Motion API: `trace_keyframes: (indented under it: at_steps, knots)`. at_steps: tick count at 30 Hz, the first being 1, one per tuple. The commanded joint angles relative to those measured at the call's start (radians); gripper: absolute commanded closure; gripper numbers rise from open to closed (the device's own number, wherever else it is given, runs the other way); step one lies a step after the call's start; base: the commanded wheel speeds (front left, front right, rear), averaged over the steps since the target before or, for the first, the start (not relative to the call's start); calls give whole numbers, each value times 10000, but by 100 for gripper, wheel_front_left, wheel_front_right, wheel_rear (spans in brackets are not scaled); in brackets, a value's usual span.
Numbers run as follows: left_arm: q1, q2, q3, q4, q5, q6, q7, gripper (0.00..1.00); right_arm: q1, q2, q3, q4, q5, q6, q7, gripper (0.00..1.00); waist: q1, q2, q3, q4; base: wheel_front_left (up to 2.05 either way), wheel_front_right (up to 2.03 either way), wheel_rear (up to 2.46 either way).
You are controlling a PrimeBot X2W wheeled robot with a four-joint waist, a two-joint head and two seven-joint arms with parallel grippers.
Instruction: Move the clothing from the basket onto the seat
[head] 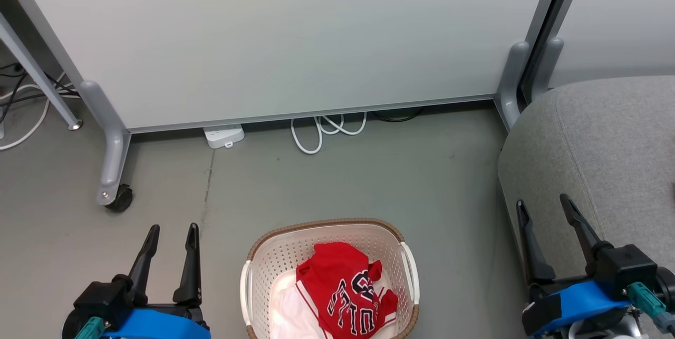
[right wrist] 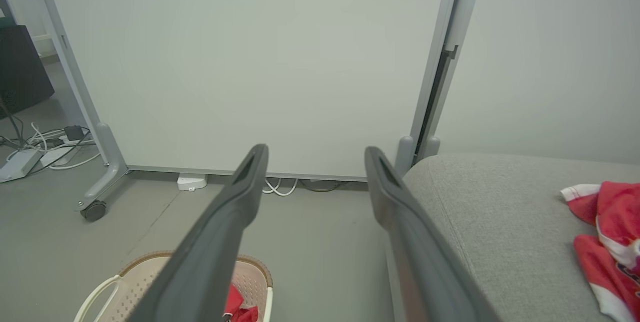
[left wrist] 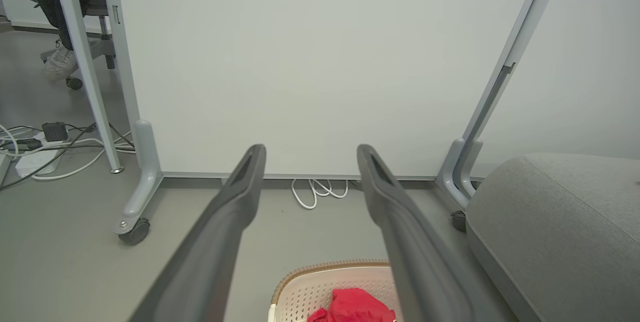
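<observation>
Head view: I'm holding my left gripper (head: pixel 174 227) and right gripper (head: pixel 542 201) both wide, gripping nothing. The clothing (head: pixel 343 286) is lying in the basket (head: pixel 327 223) between them, down and toward me. The left gripper is looking nearer, the right one hovering by the sofa (head: pixel 606 144) edge. The clothing's long axis is running roughly away from me.

Left wrist view: the basket is sitting below-right of my fingers.

Right wrist view: it's sitting below-left, and another red garment (right wrist: pixel 610 232) is lying on the sofa already.
</observation>
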Motion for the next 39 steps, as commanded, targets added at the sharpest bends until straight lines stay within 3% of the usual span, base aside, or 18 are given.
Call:
trace_keyframes:
  at_steps: [1, 14, 20, 31, 39]
  knots:
    - [134, 35, -47, 24, 56, -39, -29, 0, 207, 54, -23, -52, 88, -3, -2, 0, 0, 0, -47, 36, 0, 0, 0]
    - [251, -24, -165, 120, -17, -40, -30, 0, 294, 120, -18, -122, 93, -3, 144, 0, 0, 0, -158, 99, 0, 0, 0]
    - [88, -10, -201, 108, 2, -40, -30, 0, -152, 126, 167, -241, 111, -3, 124, 0, 0, 0, 323, -177, 0, 0, 0]
    - [-1138, 11, -330, 551, 8, -41, -30, 0, -2123, -95, 1280, -237, 170, -3, -107, 0, 0, 0, 2849, -1482, 0, 0, 0]
    - [-3035, 412, -876, 1602, 195, -41, -30, 0, -4484, -97, 2187, 229, 358, -3, -698, 0, 0, 0, 5367, -2940, 0, 0, 0]
